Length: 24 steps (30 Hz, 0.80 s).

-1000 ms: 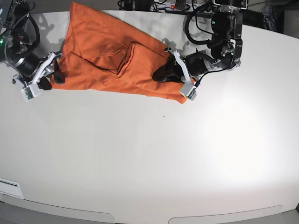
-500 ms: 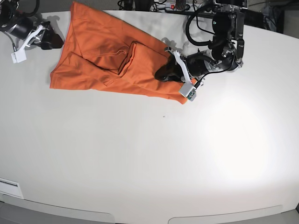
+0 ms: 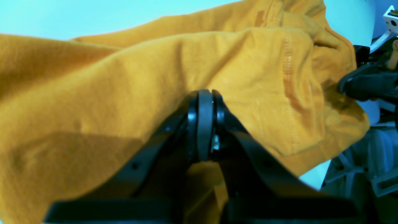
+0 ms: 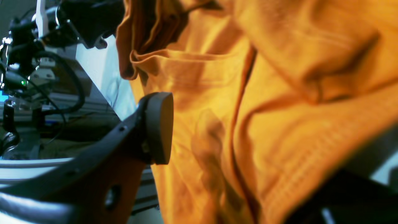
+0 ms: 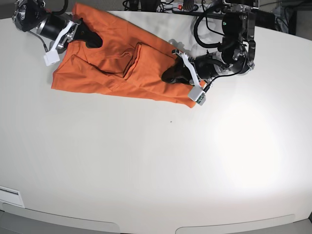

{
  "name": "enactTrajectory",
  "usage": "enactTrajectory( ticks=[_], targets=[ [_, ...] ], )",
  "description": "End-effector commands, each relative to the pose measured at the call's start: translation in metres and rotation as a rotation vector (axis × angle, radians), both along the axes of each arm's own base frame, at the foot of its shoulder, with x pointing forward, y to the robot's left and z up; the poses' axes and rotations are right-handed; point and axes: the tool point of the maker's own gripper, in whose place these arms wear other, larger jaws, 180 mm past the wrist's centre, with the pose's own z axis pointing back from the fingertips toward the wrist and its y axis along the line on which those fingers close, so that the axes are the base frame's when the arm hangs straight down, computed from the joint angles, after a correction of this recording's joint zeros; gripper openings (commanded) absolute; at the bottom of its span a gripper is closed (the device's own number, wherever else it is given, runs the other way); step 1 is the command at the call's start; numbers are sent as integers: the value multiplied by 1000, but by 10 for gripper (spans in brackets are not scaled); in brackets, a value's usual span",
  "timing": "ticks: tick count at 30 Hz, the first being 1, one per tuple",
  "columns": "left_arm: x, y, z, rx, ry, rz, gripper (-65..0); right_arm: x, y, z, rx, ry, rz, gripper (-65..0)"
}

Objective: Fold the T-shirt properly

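The orange T-shirt lies crumpled and partly folded at the back of the white table. My left gripper lies on the shirt's right part. In the left wrist view its jaws are pressed together, with the cloth bunched around the tips. My right gripper is at the shirt's upper left. In the right wrist view it is partly open. One pad stands left of the cloth, which fills the gap between the jaws.
Cables and equipment line the table's back edge behind the shirt. The left arm's body stands at the back right. A white label sits at the front left edge.
My right gripper left the shirt's lower left corner, swung up to the back left, and now sits on the shirt's upper left part. My left gripper has barely moved.
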Motion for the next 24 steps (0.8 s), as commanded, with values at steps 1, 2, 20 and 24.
enactTrajectory(
  ticks=[1,2,20,24],
  targets=[
    [0,0,4,1,-10,-9,-650,-1,0,-1,-10,14,10,-331],
    [0,0,4,-5,-9,-9,-650,3,0,0,-9,4,9,-331],
    [0,-7,15,-83,-7,-8,-650,44,-23,15,-20,-106,-152,-332],
    [0,-7,15,-83,-8,-8,-650,45,-21,10,-29,-104,-170,-374]
  ],
)
